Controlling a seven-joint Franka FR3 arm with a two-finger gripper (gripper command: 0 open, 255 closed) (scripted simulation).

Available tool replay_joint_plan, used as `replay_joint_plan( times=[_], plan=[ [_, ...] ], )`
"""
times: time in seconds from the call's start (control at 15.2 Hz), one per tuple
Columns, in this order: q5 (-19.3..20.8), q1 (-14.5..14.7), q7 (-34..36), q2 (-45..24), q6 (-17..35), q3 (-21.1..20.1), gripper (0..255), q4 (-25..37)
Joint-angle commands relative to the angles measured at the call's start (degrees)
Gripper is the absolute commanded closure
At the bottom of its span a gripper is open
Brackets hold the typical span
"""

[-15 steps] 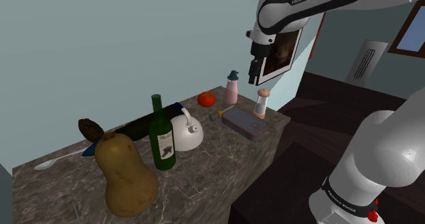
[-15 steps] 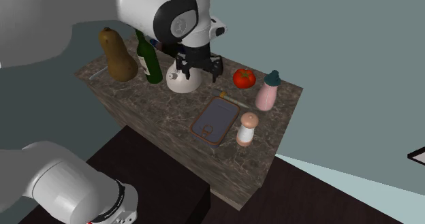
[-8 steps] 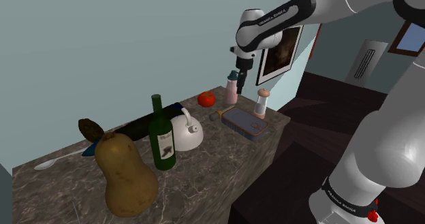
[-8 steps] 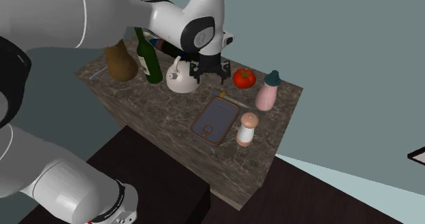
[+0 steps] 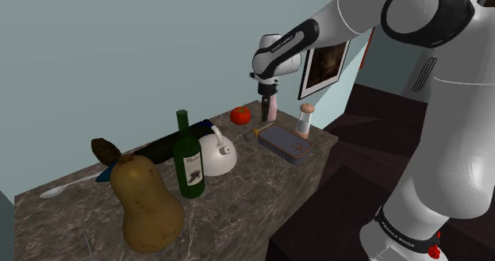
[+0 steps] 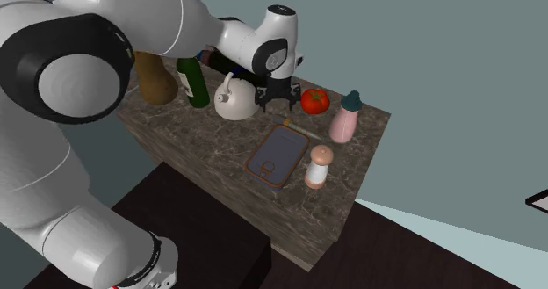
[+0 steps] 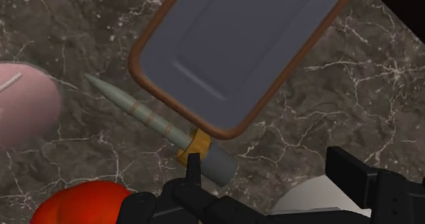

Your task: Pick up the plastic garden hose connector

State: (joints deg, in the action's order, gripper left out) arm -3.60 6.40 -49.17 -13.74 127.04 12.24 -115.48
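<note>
Gripper [image 5: 265,113] first: from the shoulder view I see it hanging fingers-down over the counter [image 5: 262,180], above and just beyond the case [image 5: 284,143] toward that view's left, in front of the pink bottle [image 5: 273,102]. I cannot judge the finger gap from here. The connector [image 5: 255,134] lies flat at the case's left end. A tomato [image 5: 239,115] sits behind that end, a shaker [image 5: 304,120] stands behind the case's right end, and a white kettle [image 5: 216,153] stands well left of it.

From the second exterior view, the gripper [image 6: 273,97] hovers past the case's [image 6: 277,153] far end, between kettle [image 6: 235,101] and tomato [image 6: 314,100], fingers spread, holding nothing. The connector [image 6: 287,121] lies at the case's far corner, lower than the fingers and apart from them.

From the wrist view, the fingers [image 7: 193,171] stand wide apart with nothing clasped. The connector [image 7: 153,122], grey and tapered with a yellow ring, runs along one edge of the case [image 7: 238,45]; the case's rounded corner overlaps it at the ring. Its thick end shows just beside one fingertip, inside the gap as seen; its thin tip points toward the bottle.
</note>
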Motion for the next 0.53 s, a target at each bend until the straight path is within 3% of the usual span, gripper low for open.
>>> replay_joint_plan(
  times=[0.0, 0.46],
  plan=[
    [-0.93, -0.23, -2.45, -4.86, 0.22, -0.81, 0, 3.87],
    [-1.94, -1.03, -8.94, -20.06, 0.41, -4.01, 0, 16.67]
  ],
)
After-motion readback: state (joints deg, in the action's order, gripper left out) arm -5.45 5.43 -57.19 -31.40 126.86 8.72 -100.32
